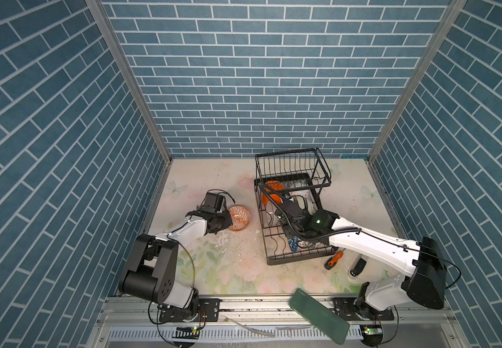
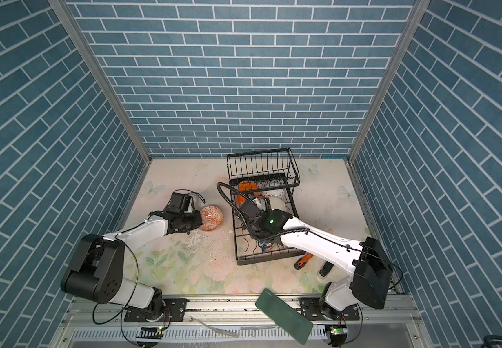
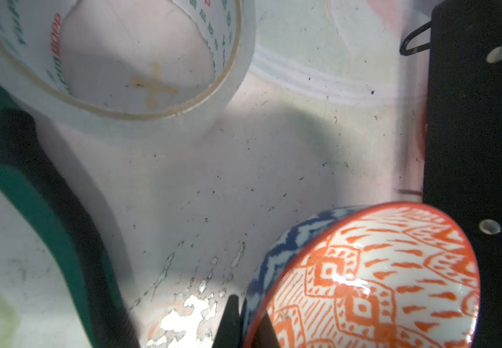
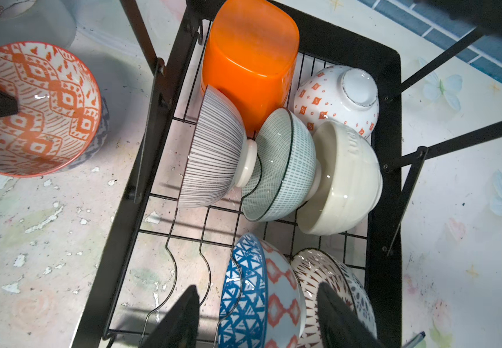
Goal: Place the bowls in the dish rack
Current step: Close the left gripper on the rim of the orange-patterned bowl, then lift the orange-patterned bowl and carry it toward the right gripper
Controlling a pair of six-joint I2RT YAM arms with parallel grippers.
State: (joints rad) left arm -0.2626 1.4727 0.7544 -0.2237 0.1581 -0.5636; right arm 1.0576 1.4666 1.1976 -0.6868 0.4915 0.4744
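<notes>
An orange-patterned bowl [image 1: 239, 217] [image 2: 211, 217] with a blue outside sits on the table left of the dish rack [image 1: 301, 258] [image 2: 268, 259]. My left gripper [image 3: 248, 328] is shut on this bowl's [image 3: 379, 277] near rim, one finger inside and one outside. My right gripper [image 4: 258, 325] hovers open over the rack's [image 4: 385, 150] lower tier, its fingers either side of a blue-triangle bowl [image 4: 249, 295] and a brown-patterned bowl [image 4: 319, 271]. Farther along stand a striped bowl [image 4: 216, 150], a pale green bowl [image 4: 286, 168], a cream bowl [image 4: 346, 180], an orange-dotted white bowl [image 4: 334, 99] and an orange plastic bowl [image 4: 249, 57].
A white tape roll [image 3: 123, 60] lies just beyond the held bowl, with a green-and-black thing [image 3: 33, 195] beside it. An orange-handled screwdriver [image 1: 334, 260] and a black-and-white cylinder [image 1: 358, 266] lie right of the rack's front. A dark green flat case [image 1: 319, 316] rests on the front rail.
</notes>
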